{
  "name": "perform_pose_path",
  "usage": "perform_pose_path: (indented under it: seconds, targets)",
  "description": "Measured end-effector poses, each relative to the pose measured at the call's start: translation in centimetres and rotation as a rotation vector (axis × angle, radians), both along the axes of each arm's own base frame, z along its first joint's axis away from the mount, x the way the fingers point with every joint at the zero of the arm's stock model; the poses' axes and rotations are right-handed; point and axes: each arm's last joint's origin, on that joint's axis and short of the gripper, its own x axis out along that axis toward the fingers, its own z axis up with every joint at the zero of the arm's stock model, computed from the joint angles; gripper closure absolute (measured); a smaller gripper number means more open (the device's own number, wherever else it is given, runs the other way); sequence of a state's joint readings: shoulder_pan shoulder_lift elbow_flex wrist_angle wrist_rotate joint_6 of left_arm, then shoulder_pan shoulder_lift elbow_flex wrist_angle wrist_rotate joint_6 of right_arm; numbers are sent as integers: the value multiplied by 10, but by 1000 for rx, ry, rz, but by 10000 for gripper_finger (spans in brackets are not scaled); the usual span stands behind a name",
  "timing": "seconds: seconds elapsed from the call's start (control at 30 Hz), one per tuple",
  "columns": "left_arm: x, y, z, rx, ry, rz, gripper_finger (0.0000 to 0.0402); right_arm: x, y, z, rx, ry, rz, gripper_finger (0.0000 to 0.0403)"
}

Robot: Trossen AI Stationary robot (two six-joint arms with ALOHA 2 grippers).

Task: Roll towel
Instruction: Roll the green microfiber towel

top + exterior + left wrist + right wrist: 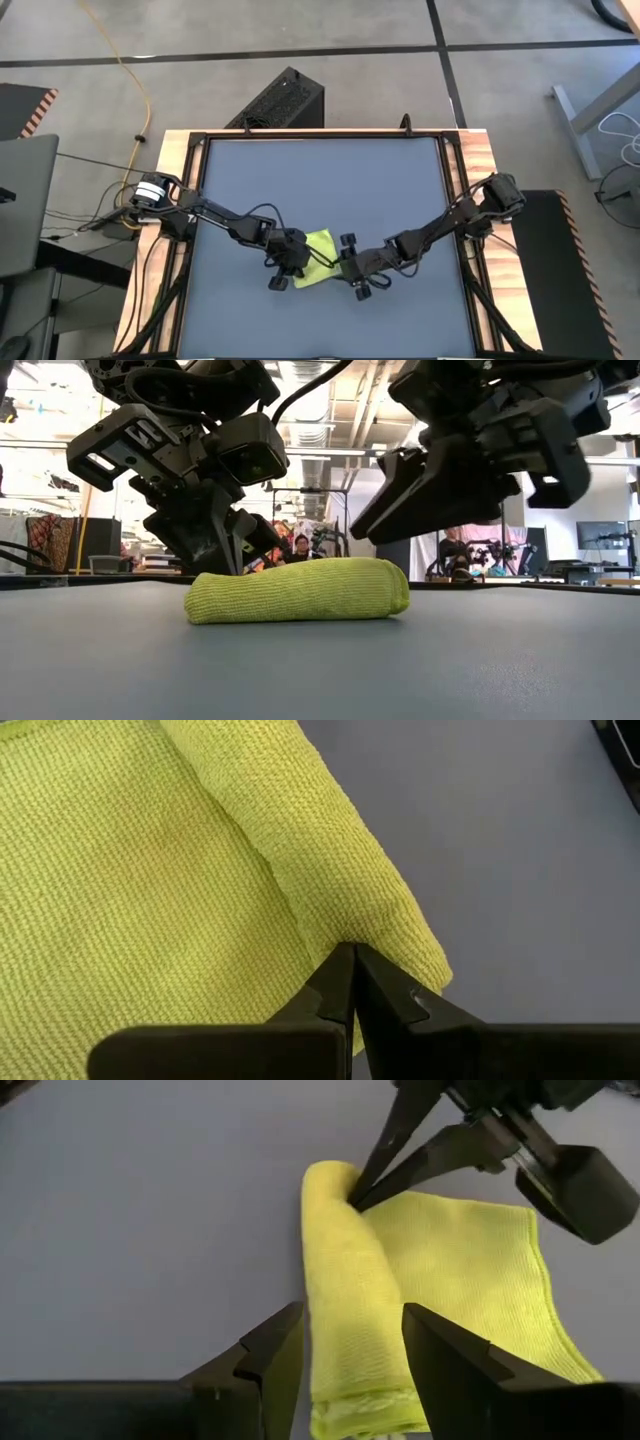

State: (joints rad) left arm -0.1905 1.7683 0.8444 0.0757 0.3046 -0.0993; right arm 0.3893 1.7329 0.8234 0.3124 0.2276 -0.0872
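The lime towel [318,258] lies on the dark table near its near-middle, one side rolled into a thick roll [340,1280] and the rest flat [470,1270]. In the low view the towel [300,592] rests on the table as a low roll. My left gripper [352,965] is shut, its tips at the crease between the roll and the flat part, near one end of the roll. My right gripper [350,1320] is open at the roll's other end, one finger [270,1350] beside the roll and the other [445,1350] over the flat part. I cannot tell whether the right fingers touch the cloth. My left gripper pinches the towel at the crease where the roll meets the flat part [345,935], close to the roll's end, with only its fingertips. The fingers slant down from the table's left. The cloth puckers at the tips. The towel lies on the table.
The bare table surface [320,180] stretches toward the far edge, inside a wooden frame. A black box [280,100] stands on the floor beyond the far edge. People [300,545] show in the room behind the table.
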Motion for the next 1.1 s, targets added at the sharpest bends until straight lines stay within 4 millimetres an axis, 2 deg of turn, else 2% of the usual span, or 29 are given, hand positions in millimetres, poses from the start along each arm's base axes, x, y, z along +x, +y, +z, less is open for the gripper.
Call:
perform_pose_path:
  seconds: [0.23, 0.47, 0.63, 0.93, 1.1]
  targets:
    - [0, 0, 0, -4, 2, 2, 402, 3, -5, -20, -16, 74, -11, 204]
    - [0, 0, 0, -7, 6, 6, 402, 5, -6, -30, 19, 106, -49, 211]
    - [0, 0, 0, -6, 12, 5, 401, 4, -6, -30, 18, 106, -45, 228]
    - [-1, -1, -1, -22, 36, 21, 401, 8, -7, -47, 75, 157, -58, 261]
    - [-4, 4, 17, -106, 14, 21, 394, 7, -7, -47, 114, 175, -62, 296]
